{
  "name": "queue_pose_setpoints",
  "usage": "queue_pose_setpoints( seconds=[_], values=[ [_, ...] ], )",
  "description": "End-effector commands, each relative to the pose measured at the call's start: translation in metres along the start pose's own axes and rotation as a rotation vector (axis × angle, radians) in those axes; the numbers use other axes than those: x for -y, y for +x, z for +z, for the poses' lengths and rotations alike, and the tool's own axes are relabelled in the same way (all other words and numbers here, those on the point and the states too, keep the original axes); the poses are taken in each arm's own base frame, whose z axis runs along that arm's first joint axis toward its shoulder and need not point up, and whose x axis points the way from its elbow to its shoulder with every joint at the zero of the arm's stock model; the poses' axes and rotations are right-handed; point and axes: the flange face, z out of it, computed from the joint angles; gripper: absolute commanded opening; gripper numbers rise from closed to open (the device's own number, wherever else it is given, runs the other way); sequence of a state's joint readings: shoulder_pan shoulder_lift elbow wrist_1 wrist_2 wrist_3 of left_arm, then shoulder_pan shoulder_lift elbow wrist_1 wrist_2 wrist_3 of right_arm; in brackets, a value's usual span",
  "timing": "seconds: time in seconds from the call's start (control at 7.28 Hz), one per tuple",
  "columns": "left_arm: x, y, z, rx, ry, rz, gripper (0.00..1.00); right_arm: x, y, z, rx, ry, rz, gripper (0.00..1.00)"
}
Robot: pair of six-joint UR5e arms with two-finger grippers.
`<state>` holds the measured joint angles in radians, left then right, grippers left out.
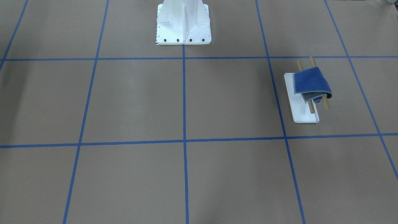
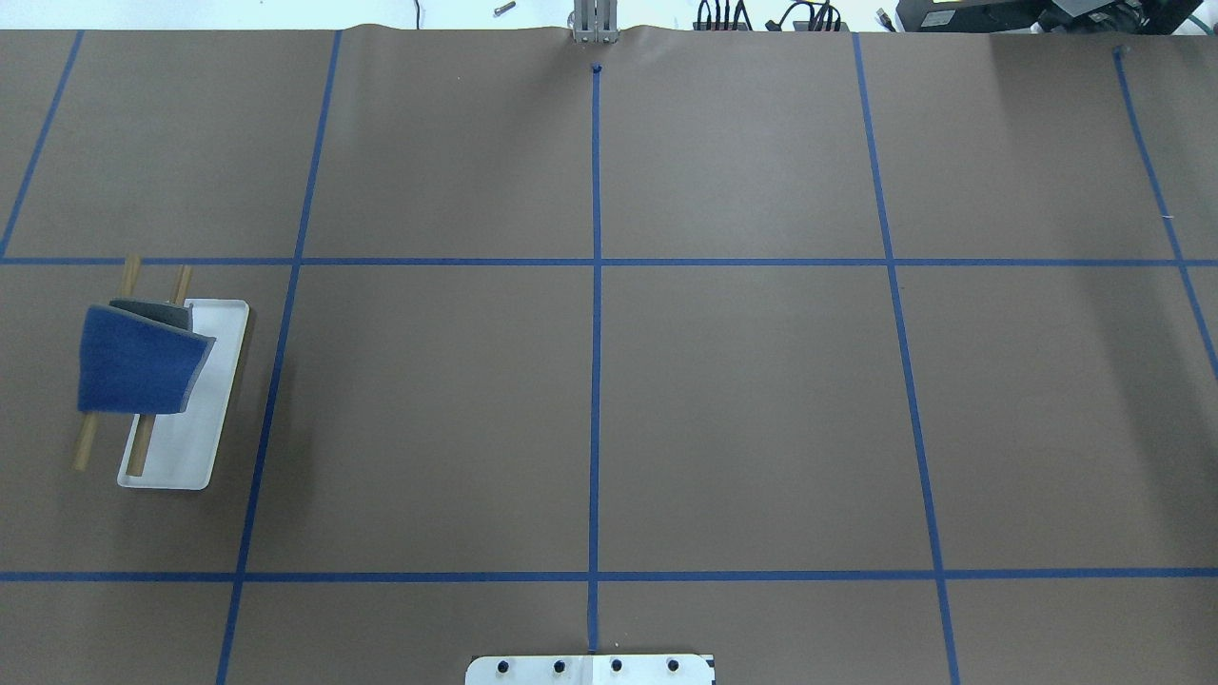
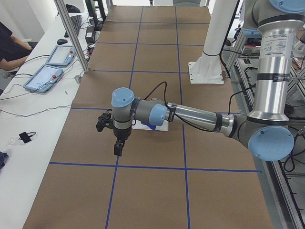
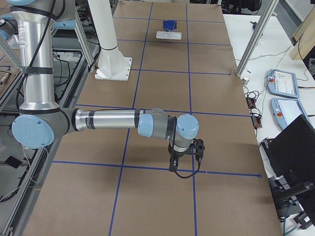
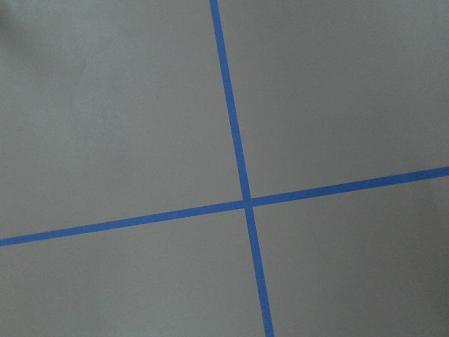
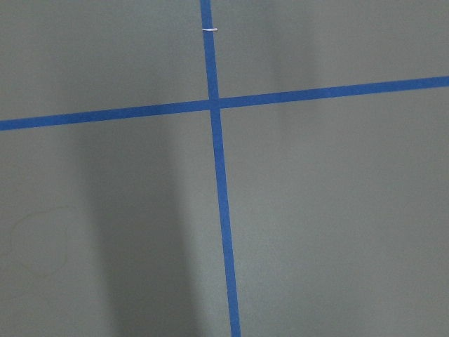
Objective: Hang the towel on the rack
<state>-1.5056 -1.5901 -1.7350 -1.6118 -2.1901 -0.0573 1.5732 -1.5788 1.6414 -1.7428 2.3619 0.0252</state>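
Towel (image 2: 133, 371) drapes rack (image 2: 205, 419) at overhead's 9 o'clock, rods (image 2: 140, 447) 12-to-6; left gripper (image 3: 117, 150) nearer than right gripper (image 4: 173, 167); cannot tell either's opening.

Six views on one brown paper-covered table (image 2: 742, 400) gridded with blue tape (image 2: 597, 285).
The overhead camera looks forward and steeply down from behind the large white bolted pedestal (image 2: 590, 669), catching only its base plate at the bottom edge. The front-facing camera looks back from across the table, with the pedestal at top centre. Both share the grid and the small white-tray rack with two light-brown wooden rods (image 1: 306, 115), on the robot's left of the pedestal. The two end cameras sit farther off, looking along the table from opposite ends, past the near left arm (image 3: 190, 114) or right arm (image 4: 108, 119) to the pedestal. Both wrist cameras face down, close on a tape crossing.
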Motion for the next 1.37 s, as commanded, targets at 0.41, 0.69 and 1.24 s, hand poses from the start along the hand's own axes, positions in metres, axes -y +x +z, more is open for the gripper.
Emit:
queue_pose_setpoints(
  seconds=[0.41, 0.69, 1.24],
  values=[
    [-0.040, -0.033, 0.019, -0.197, -0.058, -0.128, 0.98, -0.002, 0.002, 0.001, 0.004, -0.002, 0.003, 1.00],
    [-0.044, -0.044, 0.036, -0.195, -0.086, -0.147, 0.98, -0.003, 0.001, 0.001, 0.002, -0.002, 0.003, 1.00],
    [-0.040, -0.047, 0.032, -0.138, -0.076, -0.139, 0.98, -0.003, 0.002, 0.002, -0.001, -0.003, 0.004, 1.00]
  ],
)
